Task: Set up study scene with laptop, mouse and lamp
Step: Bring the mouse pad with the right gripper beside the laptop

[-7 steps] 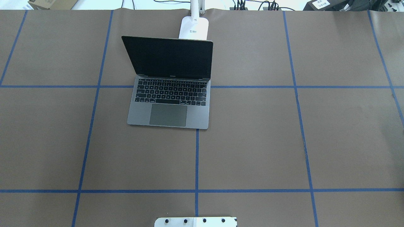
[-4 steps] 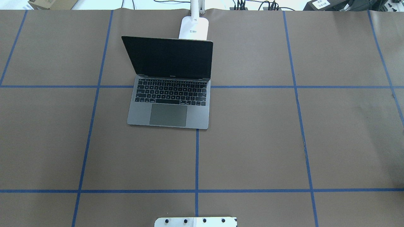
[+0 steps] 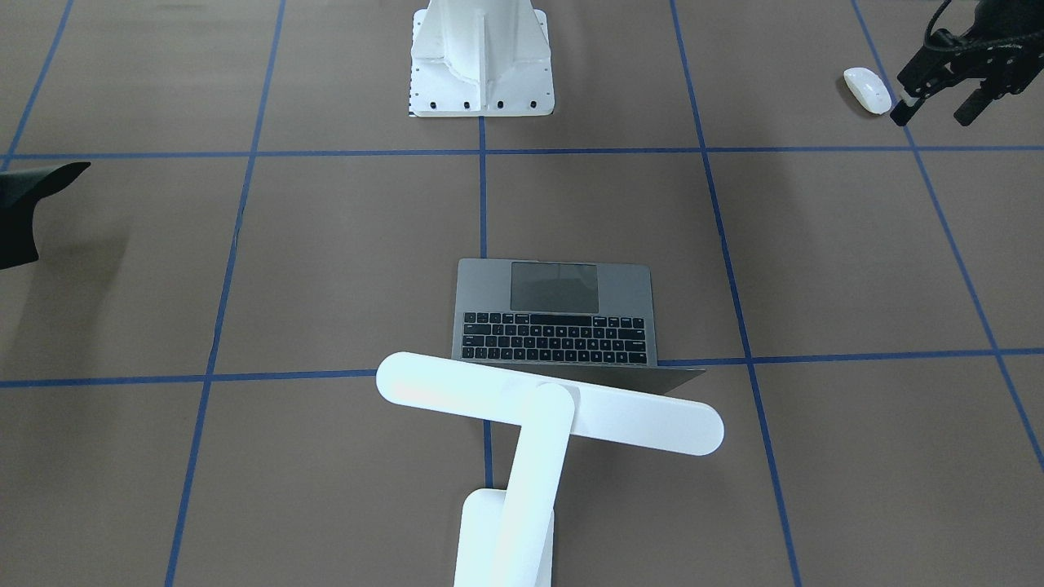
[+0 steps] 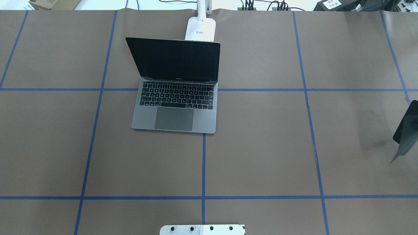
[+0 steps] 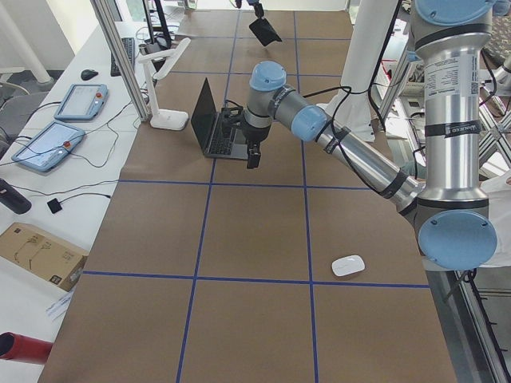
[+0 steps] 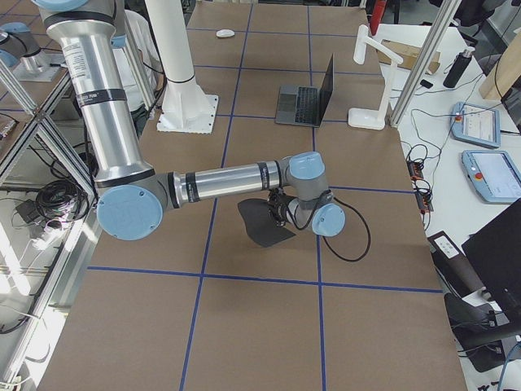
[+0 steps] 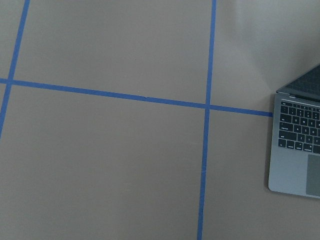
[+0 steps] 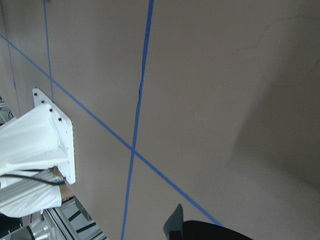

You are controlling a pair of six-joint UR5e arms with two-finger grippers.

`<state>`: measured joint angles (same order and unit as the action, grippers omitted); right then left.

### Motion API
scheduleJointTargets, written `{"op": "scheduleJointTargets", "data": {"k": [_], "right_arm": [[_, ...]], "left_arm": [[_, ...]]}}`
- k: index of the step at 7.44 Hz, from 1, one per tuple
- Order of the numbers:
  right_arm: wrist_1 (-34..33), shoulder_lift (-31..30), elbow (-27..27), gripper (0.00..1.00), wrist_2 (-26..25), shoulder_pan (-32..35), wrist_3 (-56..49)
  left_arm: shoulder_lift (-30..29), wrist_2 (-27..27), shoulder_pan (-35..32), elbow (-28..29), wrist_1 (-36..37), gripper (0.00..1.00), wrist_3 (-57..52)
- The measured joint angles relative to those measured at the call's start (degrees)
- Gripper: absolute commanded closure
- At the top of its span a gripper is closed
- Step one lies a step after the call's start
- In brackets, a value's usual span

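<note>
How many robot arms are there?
2. The left silver-and-blue robot arm reaches over the brown table end with the small white oval mouse; the right arm stretches low over the opposite end. None seem hidden.

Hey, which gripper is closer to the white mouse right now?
Left. The left gripper hangs over the table half where the mouse lies; the right gripper is at the far opposite end, by a black mat.

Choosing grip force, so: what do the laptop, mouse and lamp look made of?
The laptop: matte dark-grey metal, probably aluminium, judging by its even dull sheen. The mouse: likely glossy white plastic, given its smooth, shiny shell. The lamp: smooth white plastic or painted metal; the look leaves it open.
</note>
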<state>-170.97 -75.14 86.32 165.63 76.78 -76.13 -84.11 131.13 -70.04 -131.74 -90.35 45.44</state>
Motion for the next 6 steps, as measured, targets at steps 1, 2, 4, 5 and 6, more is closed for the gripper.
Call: {"op": "scheduleJointTargets", "data": {"k": [1,2,4,5,6], "right_arm": [[0.36,1.65,-0.02,1.00,4.90,-3.94,2.36],[0.51,3.36,-0.47,1.00,10.92,-8.62,3.70],[0.90,8.92,-3.77,1.00,18.47,-13.53,6.27],[2.59,11.00,-6.40,1.00,21.82,-15.04,7.13],[4.95,12.39,-8.97,1.00,25.61,-16.50,7.55]], "left_arm": [[0.12,0.00,0.00,0.02,0.00,0.00,0.00],[0.18,0.00,-0.07,0.15,0.00,0.00,0.00],[0.04,-0.02,-0.25,0.55,0.00,0.00,0.00],[-0.05,-0.06,-0.33,0.71,0.00,0.00,0.00],[-0.17,-0.07,-0.36,0.87,0.00,0.00,0.00]]}}
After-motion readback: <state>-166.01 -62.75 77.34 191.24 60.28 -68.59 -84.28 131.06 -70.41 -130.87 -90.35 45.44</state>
